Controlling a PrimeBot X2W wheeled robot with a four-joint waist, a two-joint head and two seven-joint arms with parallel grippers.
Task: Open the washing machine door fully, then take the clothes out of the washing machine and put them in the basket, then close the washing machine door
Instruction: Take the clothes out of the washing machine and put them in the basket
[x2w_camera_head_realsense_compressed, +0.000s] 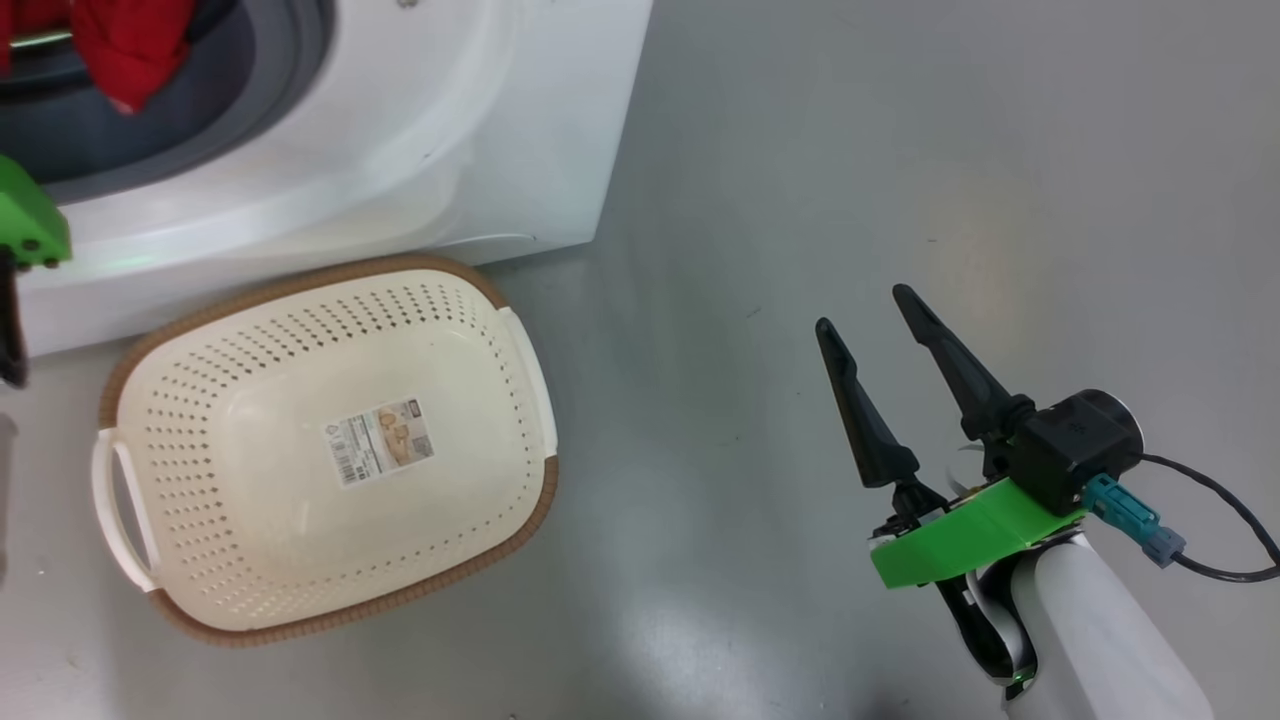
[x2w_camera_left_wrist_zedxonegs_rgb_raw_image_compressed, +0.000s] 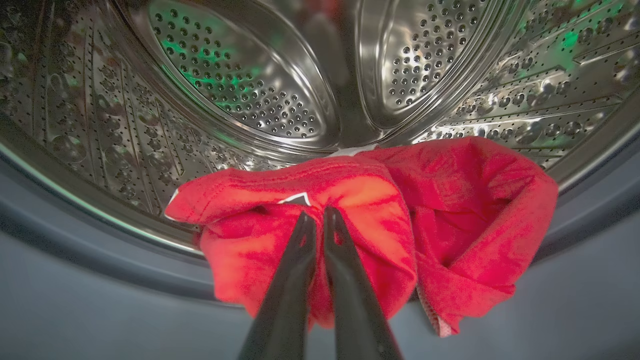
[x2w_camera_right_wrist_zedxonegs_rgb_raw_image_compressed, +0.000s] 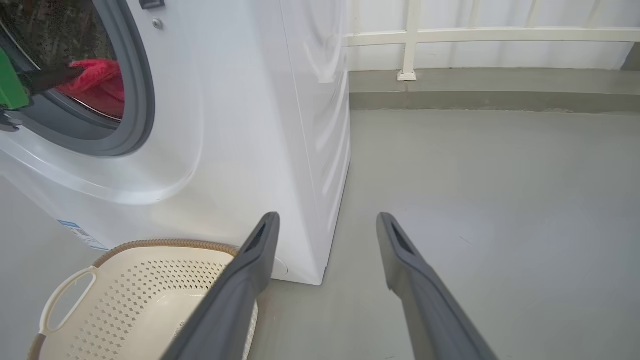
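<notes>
grey floor (x2w_camera_head_realsense_compressed: 900, 150) lies under our right gripper (x2w_camera_head_realsense_compressed: 861, 308), jaws wide, while our left gripper (x2w_camera_left_wrist_zedxonegs_rgb_raw_image_compressed: 318, 212) pinches the clothes (x2w_camera_left_wrist_zedxonegs_rgb_raw_image_compressed: 450, 210) at the drum (x2w_camera_left_wrist_zedxonegs_rgb_raw_image_compressed: 250, 75) lip, so next we'd draw them out to the basket (x2w_camera_head_realsense_compressed: 200, 400).

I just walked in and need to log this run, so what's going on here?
The robot's left gripper is reaching into the washing machine and is shut on the red clothes, which hang over the front edge of the steel drum. The right gripper is open over the floor, holding nothing. The basket sits in front of the machine with no clothes in it yet.
</notes>
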